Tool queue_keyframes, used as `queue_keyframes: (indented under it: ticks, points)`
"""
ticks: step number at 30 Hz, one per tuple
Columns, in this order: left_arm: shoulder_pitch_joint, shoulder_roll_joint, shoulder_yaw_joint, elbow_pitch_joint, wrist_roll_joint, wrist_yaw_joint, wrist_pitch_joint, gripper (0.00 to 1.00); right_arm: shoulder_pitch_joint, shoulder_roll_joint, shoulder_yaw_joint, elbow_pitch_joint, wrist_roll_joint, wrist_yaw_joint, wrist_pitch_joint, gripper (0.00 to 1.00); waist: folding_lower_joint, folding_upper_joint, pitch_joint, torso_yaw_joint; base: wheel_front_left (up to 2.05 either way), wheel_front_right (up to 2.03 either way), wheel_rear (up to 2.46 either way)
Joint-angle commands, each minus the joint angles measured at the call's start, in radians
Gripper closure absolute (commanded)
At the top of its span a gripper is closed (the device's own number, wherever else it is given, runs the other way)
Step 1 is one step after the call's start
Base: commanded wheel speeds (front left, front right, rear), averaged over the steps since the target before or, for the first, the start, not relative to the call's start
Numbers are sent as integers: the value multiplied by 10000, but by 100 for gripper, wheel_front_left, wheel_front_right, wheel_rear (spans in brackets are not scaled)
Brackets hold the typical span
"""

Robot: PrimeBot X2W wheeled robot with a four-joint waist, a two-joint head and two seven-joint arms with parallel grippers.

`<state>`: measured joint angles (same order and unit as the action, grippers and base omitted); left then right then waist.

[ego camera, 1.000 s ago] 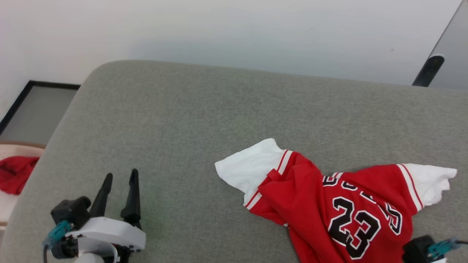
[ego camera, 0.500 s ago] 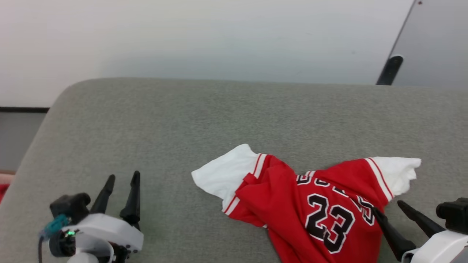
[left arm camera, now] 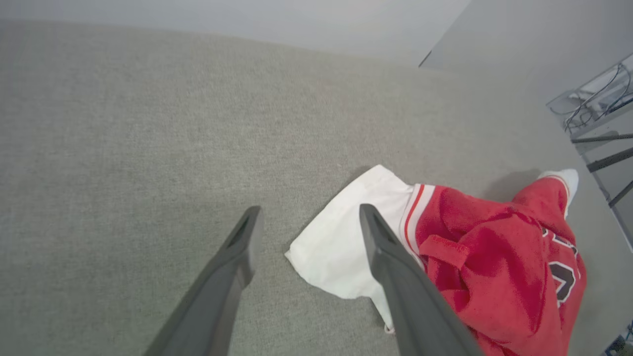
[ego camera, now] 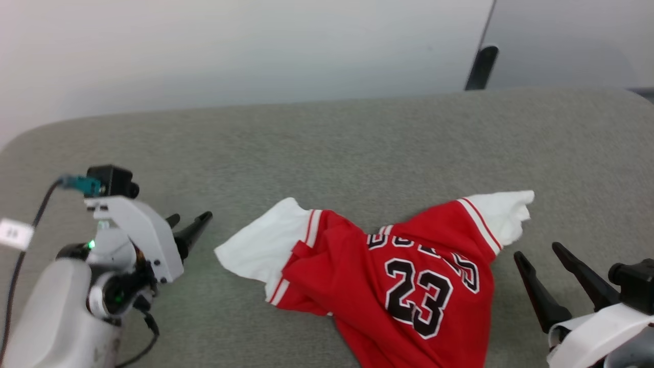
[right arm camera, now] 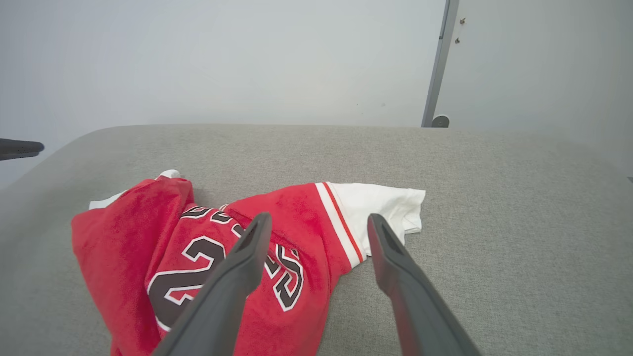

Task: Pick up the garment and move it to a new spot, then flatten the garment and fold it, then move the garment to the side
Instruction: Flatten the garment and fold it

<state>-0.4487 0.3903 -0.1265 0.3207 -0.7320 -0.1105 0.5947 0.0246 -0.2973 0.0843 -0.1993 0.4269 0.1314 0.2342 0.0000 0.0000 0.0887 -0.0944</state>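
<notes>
The garment (ego camera: 403, 286) lies crumpled on the grey cushion, a red jersey with a black-and-white 23. One white sleeve (ego camera: 255, 250) spreads left and the other (ego camera: 503, 212) points right. My left gripper (ego camera: 190, 219) is open, just left of the left sleeve and pointing at it without touching. In the left wrist view, its fingers (left arm camera: 309, 210) straddle the corner of that sleeve (left arm camera: 341, 242) from above. My right gripper (ego camera: 537, 251) is open too, just below and right of the right sleeve. The right wrist view shows this gripper (right arm camera: 320, 217) hovering before the red-and-white sleeve seam of the garment (right arm camera: 148, 232).
The grey upholstered surface (ego camera: 332, 148) has rounded corners and ends at a white wall. A dark pole (ego camera: 480, 66) stands behind its far edge. A rack with cables (left arm camera: 593, 99) sits off to the side. One left fingertip (right arm camera: 20, 147) shows at the right wrist view's left edge.
The head camera has turned right, shifting the whole scene left. My left gripper has moved level and swung to point at the left sleeve. My right gripper has come into view, open, beside the right sleeve.
</notes>
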Motion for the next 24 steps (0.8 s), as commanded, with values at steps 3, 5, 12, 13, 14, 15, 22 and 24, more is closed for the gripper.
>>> queue_keyframes:
  ticks: [3,5,12,13,14,15,22,24]
  points:
    - [-482,154,-244,201,-296,424,1581,0,-262,180,118,117,-138,-15,-103,0,0,0,699,-788,0,0,0]
    - [-751,382,-475,232,-212,624,2478,0,-365,282,185,183,-171,-15,-165,0,0,0,903,-1001,0,0,0]
    - [-1209,778,-853,768,-43,986,3867,0,-596,509,295,425,-150,-15,-412,0,0,0,1500,-1548,0,0,0]
    - [-1234,774,-877,926,-63,1036,3980,0,-617,517,300,444,-160,-15,-438,0,0,0,1569,-1594,0,0,0]
    - [-1258,901,-979,1070,93,1062,4065,0,-635,532,310,464,-171,-15,-476,0,0,0,1642,-1635,0,0,0]
    - [-1286,1087,-1146,1180,314,927,4120,0,-673,551,318,482,-165,-15,-499,0,0,0,1714,-1672,0,0,0]
    - [-1303,948,-1241,2638,323,1190,4112,0,-975,590,262,530,-246,-15,-841,0,0,0,1970,-1762,0,0,0]
    - [-1286,812,-1238,3015,204,1185,4186,16,-1025,551,234,522,-357,-15,-1050,0,0,0,1989,-1752,0,0,0]
